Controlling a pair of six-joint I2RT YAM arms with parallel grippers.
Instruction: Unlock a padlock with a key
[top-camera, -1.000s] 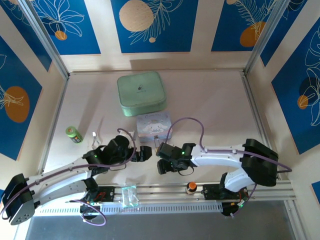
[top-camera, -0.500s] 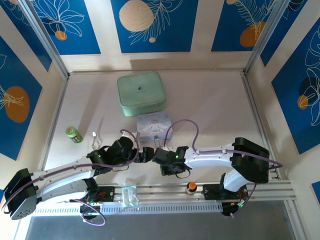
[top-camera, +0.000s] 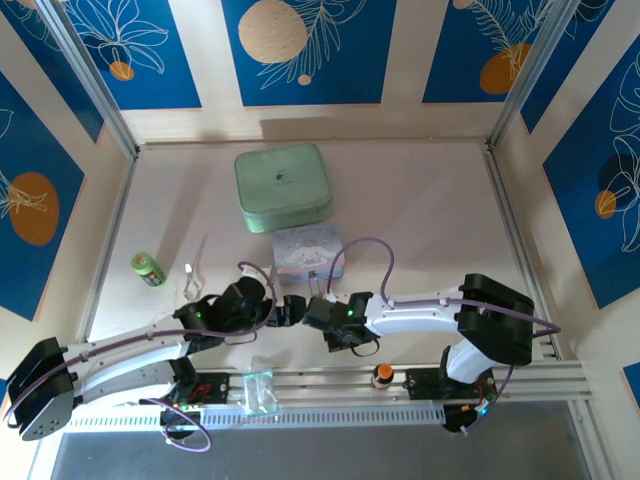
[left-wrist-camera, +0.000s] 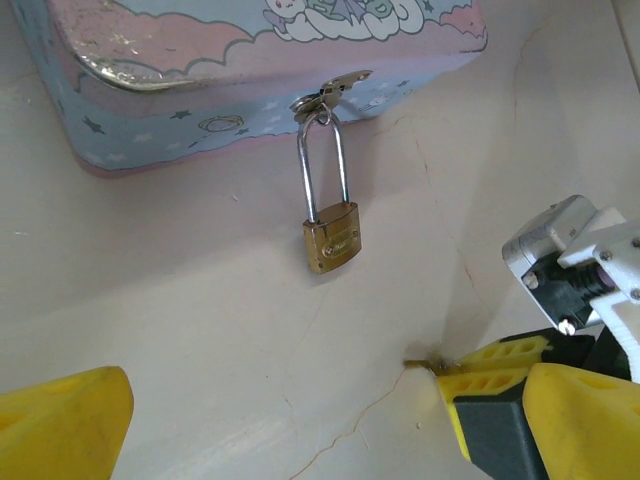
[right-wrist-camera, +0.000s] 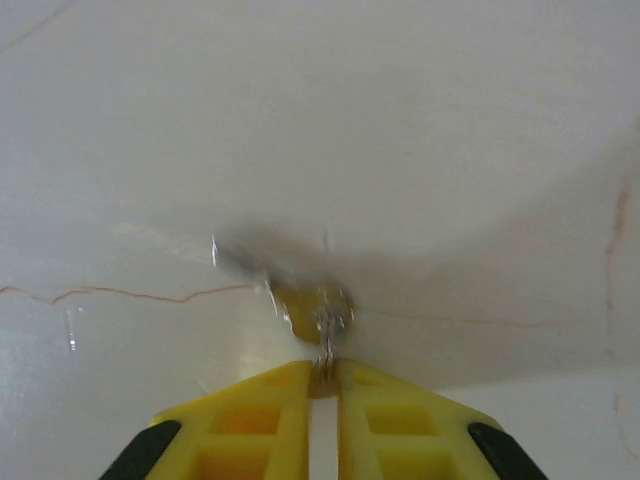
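Padlock (left-wrist-camera: 331, 238): one, hanging on one box (left-wrist-camera: 200, 90); one key (right-wrist-camera: 322, 316) pinched.

Close-up, the key (right-wrist-camera: 318, 316) blurs; pastel box (left-wrist-camera: 240, 95) cropped above.

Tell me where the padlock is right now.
In the left wrist view, the padlock lies on the table at centre, its shackle hooked to the front of the pastel box just above it.

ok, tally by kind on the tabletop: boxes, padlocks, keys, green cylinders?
Boxes: 2, mint green case and pastel cartoon box
Padlocks: 1, the padlock, hanging from the cartoon box's latch
Keys: 1, the key, pinched in the right gripper
Green cylinders: 1, the green cylinder
Total: 5
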